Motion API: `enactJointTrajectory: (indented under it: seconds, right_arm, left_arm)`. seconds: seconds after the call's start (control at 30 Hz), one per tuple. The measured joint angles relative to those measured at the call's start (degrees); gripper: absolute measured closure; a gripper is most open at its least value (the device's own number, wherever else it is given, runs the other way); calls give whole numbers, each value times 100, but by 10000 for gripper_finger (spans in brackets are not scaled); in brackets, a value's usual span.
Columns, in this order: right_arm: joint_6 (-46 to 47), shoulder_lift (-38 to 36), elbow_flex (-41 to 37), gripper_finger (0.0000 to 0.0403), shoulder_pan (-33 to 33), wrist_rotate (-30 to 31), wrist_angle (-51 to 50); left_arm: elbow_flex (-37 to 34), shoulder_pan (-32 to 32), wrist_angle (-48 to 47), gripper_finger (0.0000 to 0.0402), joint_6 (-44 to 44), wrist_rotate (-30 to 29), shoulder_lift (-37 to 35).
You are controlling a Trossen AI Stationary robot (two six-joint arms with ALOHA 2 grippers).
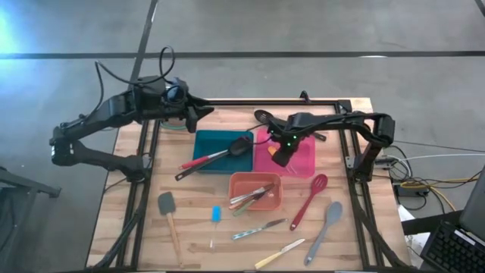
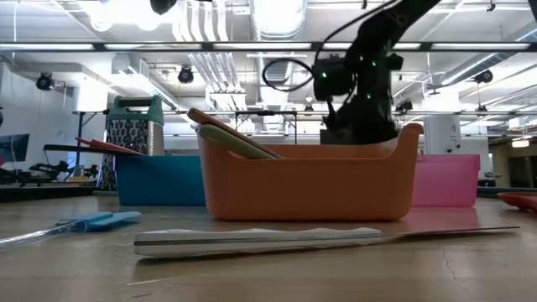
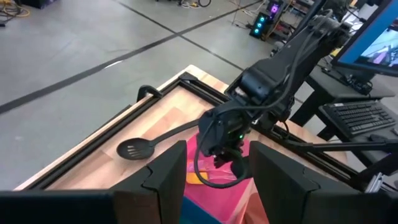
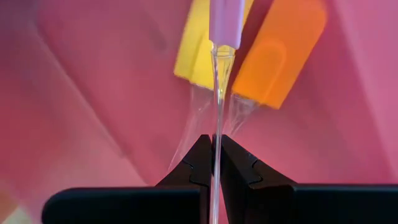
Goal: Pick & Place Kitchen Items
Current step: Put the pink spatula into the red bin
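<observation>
My right gripper [image 1: 279, 155] hangs over the pink tray [image 1: 305, 161], shut on a small spatula with a clear handle and a purple head [image 4: 226, 22]. Below it a yellow spatula [image 4: 193, 53] and an orange spatula [image 4: 280, 56] lie flat on the tray's floor. My left gripper [image 1: 203, 114] stands open and holds nothing, high over the table's far left, beyond the blue tray [image 1: 206, 140]. Its fingers [image 3: 168, 180] frame the right arm in the left wrist view. My right gripper pinches the purple-headed spatula's clear handle [image 4: 216, 124] between its two fingertips. The fingers come from above, pointing down, and lie along the handle. The spatula hangs head down over the pink tray; whether its head touches anything below, I cannot tell.
The blue tray holds a black spoon [image 1: 241, 146] and a red utensil. The orange tray [image 1: 236, 182] holds several utensils. On the near table lie a red spoon [image 1: 309, 202], a grey spoon [image 1: 326, 227], two knives [image 1: 258, 229], a blue spatula [image 1: 215, 215] and a grey spatula [image 1: 168, 212]. A black slotted spoon [image 3: 134, 149] lies at the far edge.
</observation>
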Motion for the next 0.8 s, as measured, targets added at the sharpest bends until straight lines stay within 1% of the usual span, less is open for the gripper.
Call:
enactJointTrajectory:
  seconds: [0.1, 0.2, 0.33, 0.5, 0.8]
  right_arm:
    - [222, -41, -406, 394, -11, -169, 483]
    - [392, -45, -735, 394, -9, -191, 846]
    - [718, -67, -967, 391, -9, -197, 1171]
    - [757, -74, -989, 366, -9, -201, 1185]
    - [717, -278, -537, 307, -3, -191, 962]
  left_arm:
    - [0, 0, 2, 223, 2, 0, -7]
    - [0, 0, 4, 223, 2, -38, 4]
    - [0, 0, 9, 223, 2, -50, 11]
    - [0, 0, 11, 223, 4, -48, 13]
    - [0, 0, -46, 223, 4, -46, 15]
